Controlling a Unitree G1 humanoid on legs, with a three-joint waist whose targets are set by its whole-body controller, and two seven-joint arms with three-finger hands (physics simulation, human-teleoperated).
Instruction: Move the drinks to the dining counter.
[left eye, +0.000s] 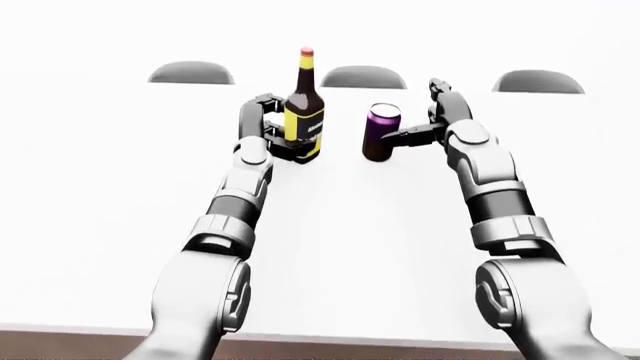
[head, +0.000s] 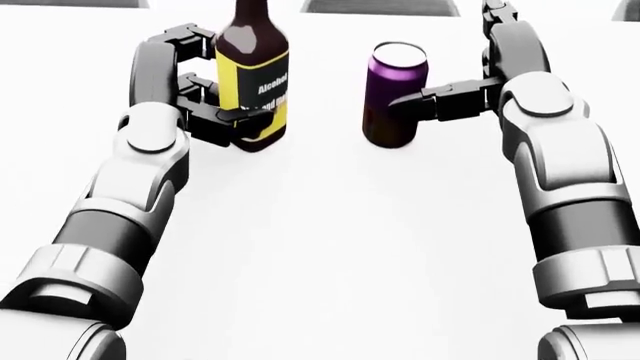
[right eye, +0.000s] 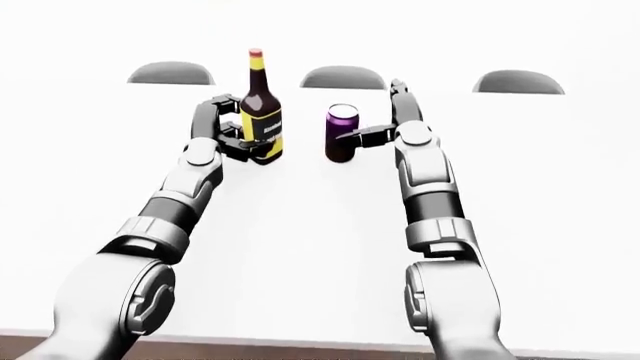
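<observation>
The bottle's (head: 252, 71) yellow label carries a black panel reading "Alcohol"; the smaller line beneath it is cut off and unreadable.

A broad white counter top (left eye: 330, 247) fills nearly the whole of each view, plain and evenly lit. Along its upper part in the left-eye view, three grey half-round shapes sit in a row, well apart from one another: one at the left (left eye: 191, 73), one in the middle (left eye: 363, 77) and one at the right (left eye: 538, 82). What they are cannot be told. Below the counter top's bottom edge, a thin brown strip (left eye: 60, 341) shows.
</observation>
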